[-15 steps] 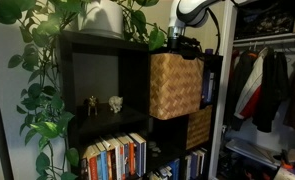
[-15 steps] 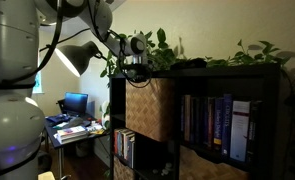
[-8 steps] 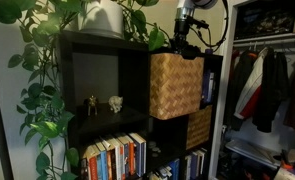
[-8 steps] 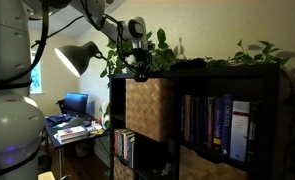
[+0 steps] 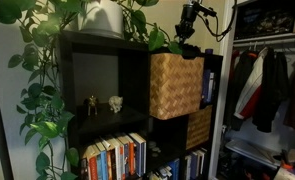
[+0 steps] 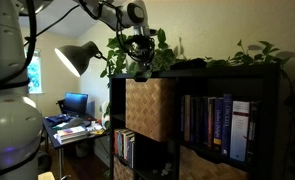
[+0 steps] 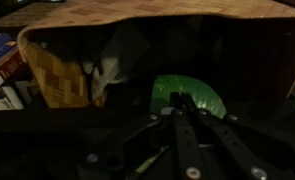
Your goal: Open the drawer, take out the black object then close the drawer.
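The drawer (image 5: 175, 85) is a light tan wicker bin that sticks out of the upper cubby of the black shelf (image 5: 97, 45); it also shows in the other exterior view as the drawer (image 6: 150, 108). My gripper (image 5: 184, 41) hangs just above its open top, fingers pointing down; from the other side the gripper (image 6: 142, 70) is level with the shelf's top. In the wrist view the gripper (image 7: 177, 98) has its dark fingers pressed together, with nothing visible between them. Beyond them lie a green leaf (image 7: 187, 92) and the drawer's woven wall (image 7: 57, 78). I cannot make out the black object.
Trailing plants (image 5: 47, 60) and a white pot (image 5: 102, 18) top the shelf. Small figurines (image 5: 104, 102) stand in the neighbouring cubby, and books (image 5: 115, 155) fill the lower ones. A darker basket (image 5: 198, 126) sits below the drawer. Clothes (image 5: 267, 85) hang beside the shelf. A lamp (image 6: 79, 58) and a desk (image 6: 72, 125) stand behind.
The jaws have shut, and the gripper has risen from the drawer's top edge to hang a little above it. The drawer has not moved.
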Action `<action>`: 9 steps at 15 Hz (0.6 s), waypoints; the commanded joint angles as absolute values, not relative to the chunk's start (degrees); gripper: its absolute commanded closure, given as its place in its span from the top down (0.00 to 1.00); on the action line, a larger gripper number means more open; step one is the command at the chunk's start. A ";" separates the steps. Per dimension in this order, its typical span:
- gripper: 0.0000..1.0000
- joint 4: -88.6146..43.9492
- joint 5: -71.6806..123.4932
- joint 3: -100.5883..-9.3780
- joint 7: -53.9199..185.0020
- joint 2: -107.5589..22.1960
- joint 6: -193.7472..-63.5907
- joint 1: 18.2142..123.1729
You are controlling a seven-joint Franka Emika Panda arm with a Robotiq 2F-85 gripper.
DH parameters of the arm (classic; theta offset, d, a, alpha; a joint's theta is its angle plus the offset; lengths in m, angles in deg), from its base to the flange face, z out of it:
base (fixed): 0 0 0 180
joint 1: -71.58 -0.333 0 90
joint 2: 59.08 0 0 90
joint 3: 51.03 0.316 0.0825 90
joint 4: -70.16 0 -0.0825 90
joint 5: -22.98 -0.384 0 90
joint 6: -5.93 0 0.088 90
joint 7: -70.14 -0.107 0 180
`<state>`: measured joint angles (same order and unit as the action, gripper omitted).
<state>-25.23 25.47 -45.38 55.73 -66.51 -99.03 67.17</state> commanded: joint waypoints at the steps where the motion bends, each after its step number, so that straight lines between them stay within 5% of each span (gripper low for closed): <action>1: 0.05 -24.26 26.29 -45.79 53.97 -67.89 -96.53 68.16; 2: 0.31 -24.26 26.08 -45.99 54.01 -67.96 -96.16 68.41; 4: 0.33 -24.28 25.26 -46.48 54.76 -68.33 -94.70 68.81; 9: 0.64 -27.45 22.30 -47.19 55.39 -71.79 -91.69 68.94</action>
